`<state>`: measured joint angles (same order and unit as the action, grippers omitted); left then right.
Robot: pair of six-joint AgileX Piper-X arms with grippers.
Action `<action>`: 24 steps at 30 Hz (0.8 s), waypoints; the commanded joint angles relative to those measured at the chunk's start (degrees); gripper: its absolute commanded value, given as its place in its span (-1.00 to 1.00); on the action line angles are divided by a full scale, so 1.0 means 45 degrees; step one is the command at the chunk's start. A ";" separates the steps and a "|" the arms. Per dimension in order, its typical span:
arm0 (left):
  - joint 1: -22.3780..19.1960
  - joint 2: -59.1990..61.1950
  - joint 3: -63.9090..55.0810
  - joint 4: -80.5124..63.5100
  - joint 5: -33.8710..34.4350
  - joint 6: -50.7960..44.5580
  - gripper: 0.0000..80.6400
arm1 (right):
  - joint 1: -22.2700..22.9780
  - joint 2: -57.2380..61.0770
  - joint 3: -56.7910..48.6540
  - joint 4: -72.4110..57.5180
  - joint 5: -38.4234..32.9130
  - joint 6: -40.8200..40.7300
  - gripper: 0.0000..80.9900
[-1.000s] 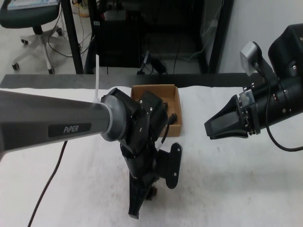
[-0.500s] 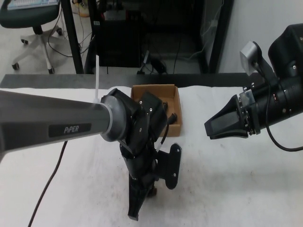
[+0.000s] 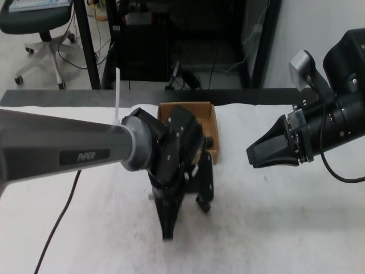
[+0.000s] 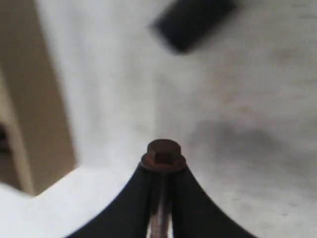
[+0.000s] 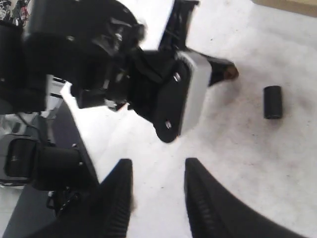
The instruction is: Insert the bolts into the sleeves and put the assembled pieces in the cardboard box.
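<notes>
We hold the bolt (image 4: pixel 163 152) pinched in our left gripper (image 4: pixel 162 171), head outward; the sleeve (image 5: pixel 272 101) lies flat on the cloth (image 5: pixel 237 163) ahead, seemingly off the bolt's line, nearer this arm than our spread-fingered right gripper (image 5: pixel 156 198)

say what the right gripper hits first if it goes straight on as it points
Probably the left arm's wrist, straight ahead of the right gripper; depth is unclear, so it could reach the cloth below instead.
</notes>
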<state>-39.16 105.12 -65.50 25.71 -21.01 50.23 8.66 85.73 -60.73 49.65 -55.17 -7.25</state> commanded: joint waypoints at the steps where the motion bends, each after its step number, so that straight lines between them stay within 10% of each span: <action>1: 0.0148 -0.1003 -0.0114 -0.1195 -0.1174 -0.1496 -1.00 | 0.0011 -0.0118 -0.0076 -0.0128 0.1219 -0.0105 -0.18; 8: 0.1791 -0.4058 0.0102 0.0202 0.2537 -1.0743 -1.00 | 0.0384 -0.0118 -0.0108 -0.0238 0.3132 -0.0140 -0.18; 17: 0.4002 -0.7410 0.2295 -0.0001 1.0816 -1.0883 -1.00 | 0.3475 0.0222 -0.0943 -0.1124 0.8458 -0.1149 -0.20; 24: 0.5422 -0.9330 0.3833 -0.0590 1.1789 -1.1163 -1.00 | 0.4434 0.2015 -0.2082 0.0264 0.8931 -0.1070 -0.39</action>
<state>-15.45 64.44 -49.49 24.84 29.65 0.65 27.73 90.99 -67.00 46.24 -16.20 -11.95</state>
